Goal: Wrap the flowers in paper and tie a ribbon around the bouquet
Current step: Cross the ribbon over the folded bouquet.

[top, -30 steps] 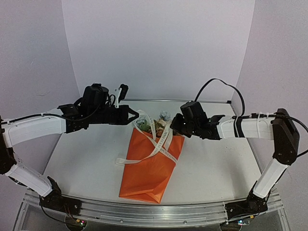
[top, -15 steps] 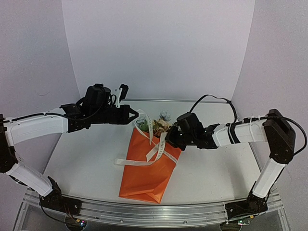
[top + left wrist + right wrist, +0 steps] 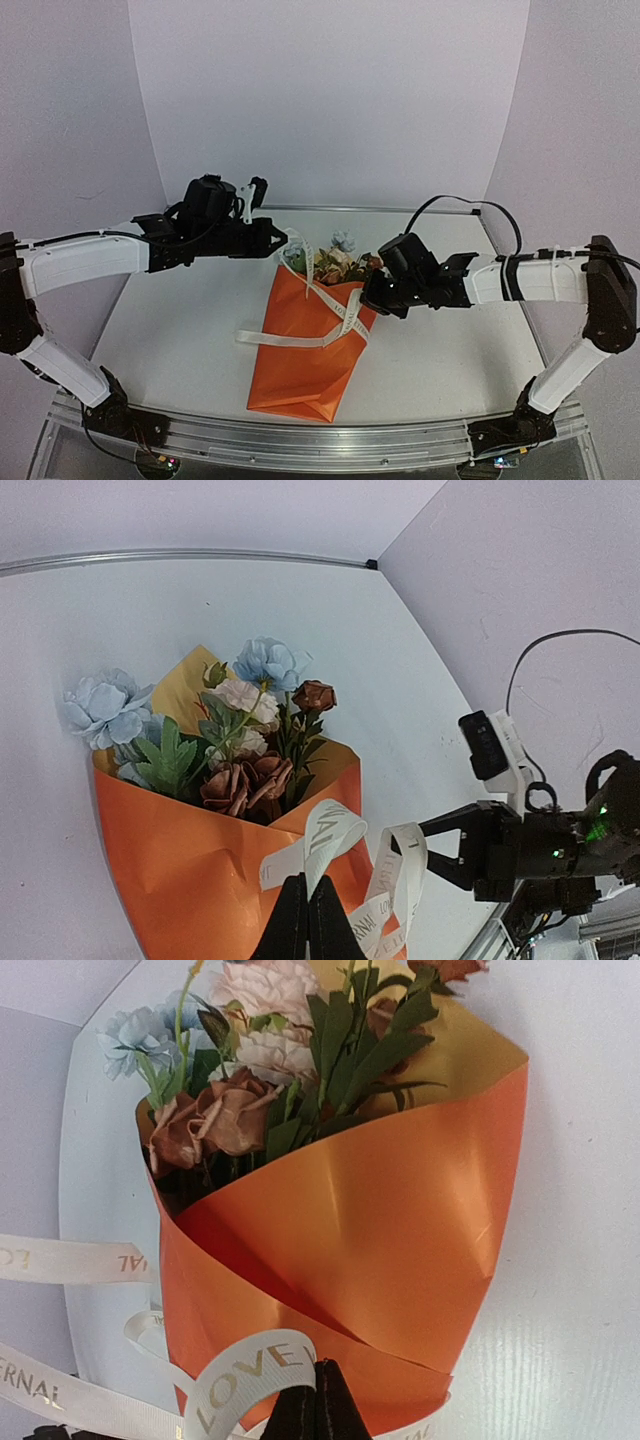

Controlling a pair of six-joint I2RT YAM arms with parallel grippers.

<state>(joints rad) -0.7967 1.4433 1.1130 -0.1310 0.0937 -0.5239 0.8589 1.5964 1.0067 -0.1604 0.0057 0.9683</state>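
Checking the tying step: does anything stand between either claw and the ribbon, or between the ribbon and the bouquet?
Nothing visible does. The left claw and the right claw are each shut directly on the ribbon, which crosses the orange paper of the bouquet below the flowers.
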